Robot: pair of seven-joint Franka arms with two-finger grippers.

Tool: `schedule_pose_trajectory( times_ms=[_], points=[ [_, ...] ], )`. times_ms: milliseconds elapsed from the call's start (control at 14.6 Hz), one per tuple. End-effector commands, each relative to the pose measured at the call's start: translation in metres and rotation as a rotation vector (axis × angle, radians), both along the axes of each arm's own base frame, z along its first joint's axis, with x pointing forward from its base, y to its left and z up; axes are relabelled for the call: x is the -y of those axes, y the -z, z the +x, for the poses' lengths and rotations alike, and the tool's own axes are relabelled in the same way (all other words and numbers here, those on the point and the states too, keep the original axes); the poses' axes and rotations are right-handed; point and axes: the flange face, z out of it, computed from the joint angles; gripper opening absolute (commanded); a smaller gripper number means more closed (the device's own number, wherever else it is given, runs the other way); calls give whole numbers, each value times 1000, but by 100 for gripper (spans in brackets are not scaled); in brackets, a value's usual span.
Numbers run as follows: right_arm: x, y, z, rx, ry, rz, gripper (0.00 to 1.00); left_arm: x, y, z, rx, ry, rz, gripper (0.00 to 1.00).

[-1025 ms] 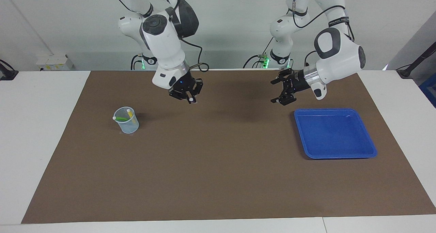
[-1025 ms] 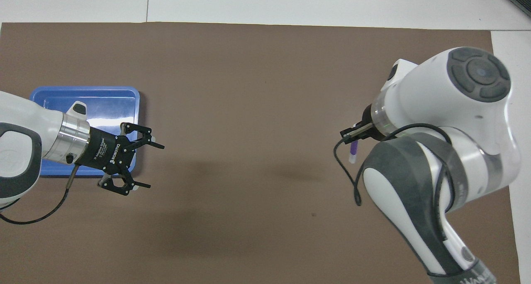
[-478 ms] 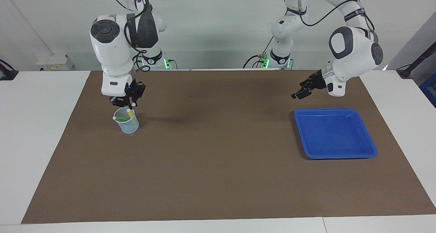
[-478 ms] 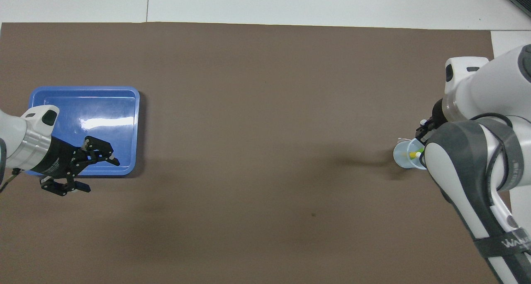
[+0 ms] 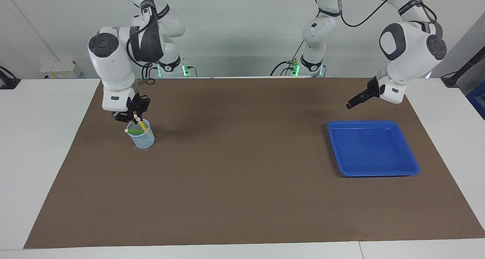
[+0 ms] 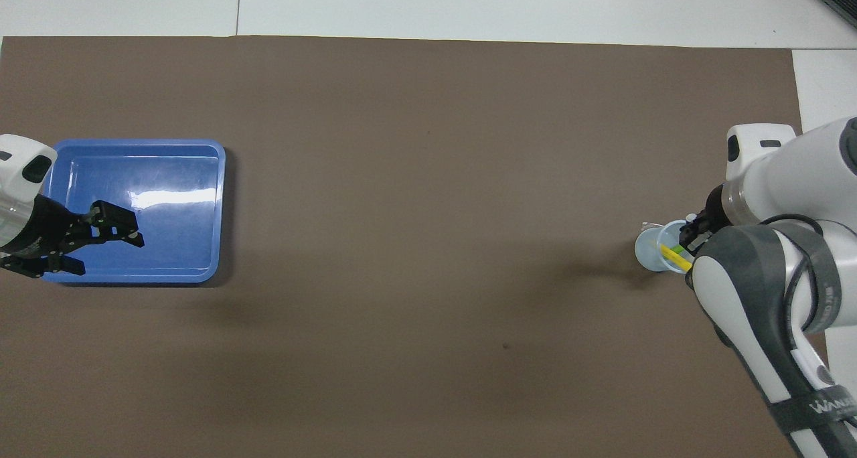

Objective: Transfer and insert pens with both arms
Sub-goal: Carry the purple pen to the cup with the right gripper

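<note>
The green pen (image 5: pixel 134 131) and the yellow pen (image 5: pixel 141 125) lean inside a small clear plastic cup (image 5: pixel 142 138) that stands on the brown mat (image 5: pixel 242 183) toward the right arm's end of the counter (image 5: pixel 45 145); each shows a pale rounded cap end above the rim. Your right end effector (image 5: pixel 133 117) is directly over the cup's mouth, fingertips closed, though whether it grips the purple pen cannot be told here. A second ago it hung over the middle of the mat with a pale-tipped pen in its grasp, so it has swung across to the cup. Your left end effector (image 6: pixel 110 225), fingers spread open and holding nothing, is over the glossy blue plastic tray (image 5: pixel 373 149), a shallow rounded rectangle; it has drawn back toward its own end since then. The mat is flat and matte, the counter white and smooth.
</note>
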Motion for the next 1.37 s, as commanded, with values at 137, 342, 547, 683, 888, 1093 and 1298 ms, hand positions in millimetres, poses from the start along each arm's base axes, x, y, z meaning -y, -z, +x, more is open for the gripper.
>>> schedule_pose_trajectory(
  times_ms=[137,342,547,683,888,1093,1298],
  points=[
    [7,14,-7,63,3,2,0,-3,-25,19,64,108,58,100],
    [6,19,-3,94,-1,11,0,-2,-37,21,80,117,69,100],
    [0,21,-1,102,12,13,41,13,-51,23,103,196,90,100],
    [1,20,0,112,31,14,100,16,-67,24,112,222,104,100],
    [1,13,1,112,34,13,100,9,-86,23,124,297,93,100],
    [-2,-17,3,77,55,35,100,-2,-95,20,135,348,96,100],
    [-6,-34,-1,22,91,88,100,-1,-107,23,157,381,91,100]
  ],
)
